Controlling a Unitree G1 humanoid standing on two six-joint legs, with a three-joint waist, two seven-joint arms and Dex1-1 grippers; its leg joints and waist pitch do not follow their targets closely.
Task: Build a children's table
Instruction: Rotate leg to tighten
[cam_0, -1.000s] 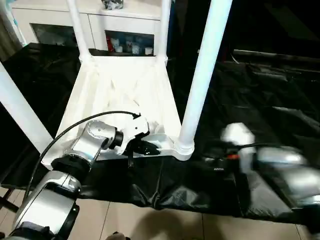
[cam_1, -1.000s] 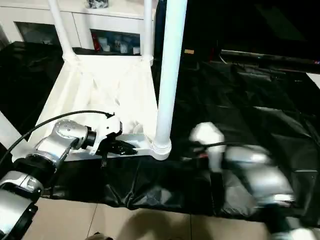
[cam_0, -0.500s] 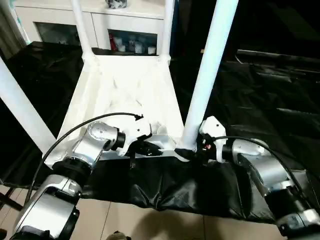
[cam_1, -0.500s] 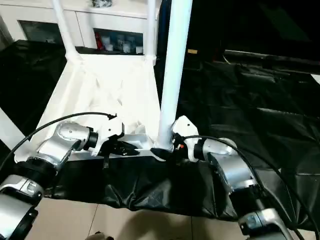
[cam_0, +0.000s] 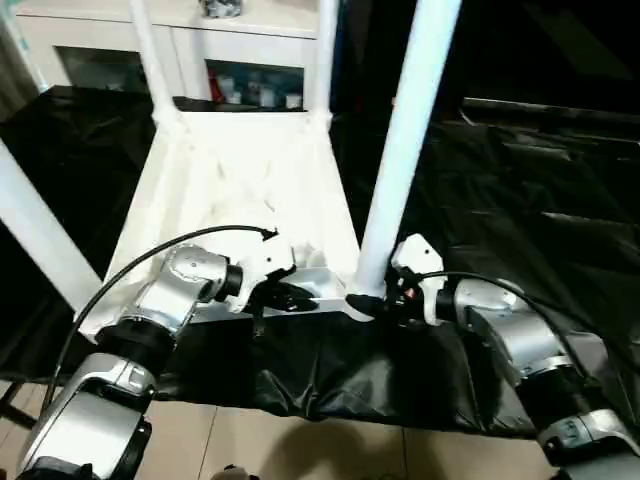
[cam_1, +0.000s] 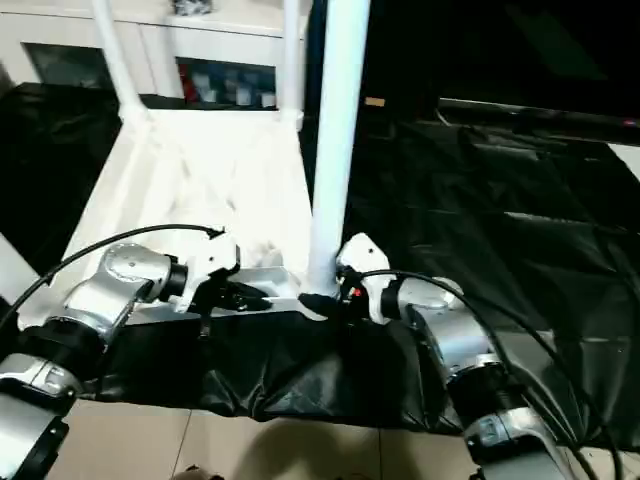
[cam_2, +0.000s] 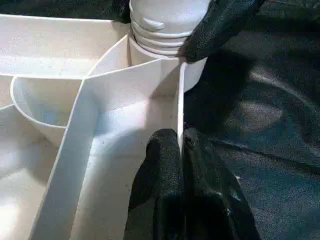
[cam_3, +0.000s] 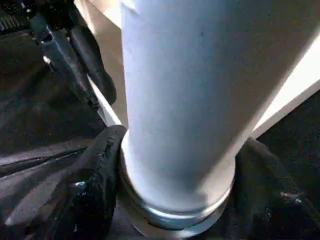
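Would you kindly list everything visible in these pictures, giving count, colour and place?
table top: one, white, upside down on the black sheet, ribbed underside facing up.
legs: four, white, standing up from the top's corners.
black sheet: one, black, spread under the table top.
cabinet: one, white with glass doors, behind the table.
floor: light tiles, nearest the robot.
left gripper: one, black fingers, shut on the thin near wall of the table top.
right gripper: one, black fingers, either side of the base of the near right leg.
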